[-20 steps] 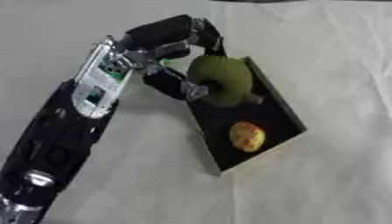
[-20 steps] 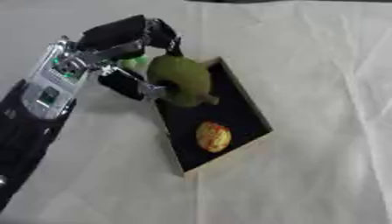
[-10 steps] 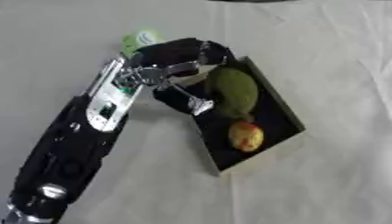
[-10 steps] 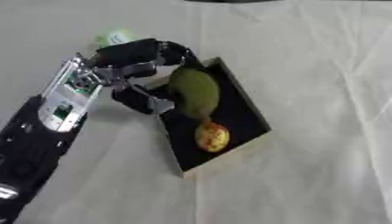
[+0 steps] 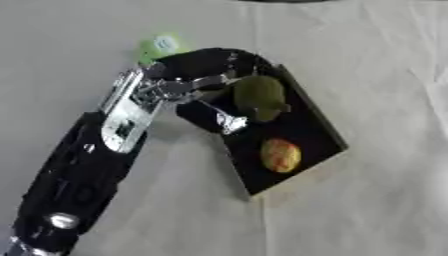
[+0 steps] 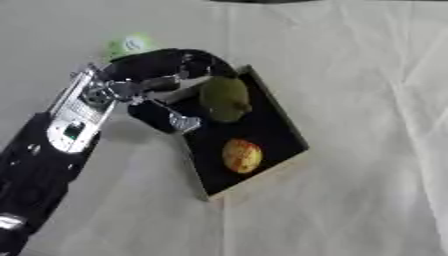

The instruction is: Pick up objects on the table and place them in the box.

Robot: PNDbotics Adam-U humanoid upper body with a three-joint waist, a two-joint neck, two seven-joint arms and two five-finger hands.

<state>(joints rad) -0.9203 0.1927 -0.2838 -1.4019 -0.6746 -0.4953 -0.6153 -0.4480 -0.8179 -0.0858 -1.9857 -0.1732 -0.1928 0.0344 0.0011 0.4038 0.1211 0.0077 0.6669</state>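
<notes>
White cloth [image 5: 376,65] covers the table, creased toward its right edge. Near the middle lies a shallow box [image 5: 325,134] with a black inside and pale walls, set askew so its near corner points at the front edge. Two things lie in the box: a dull green fruit [image 5: 259,97] in the far half and a round yellow-and-red fruit [image 5: 280,155] in the near half, apart from each other. The left arm [image 5: 83,175] comes in from the lower left corner and bends over the box's far left wall. The left hand [image 5: 206,82] arches over that wall, its fingers [image 5: 229,122] curved loosely and spread, lying against the left side of the green fruit; whether they still grip it cannot be told, though the fruit appears to rest on the box floor. Beyond the hand, toward the table's far left, a small green thing with a pale top [image 5: 160,45] sits on the cloth, just behind the wrist. The right hand shows in neither view.
</notes>
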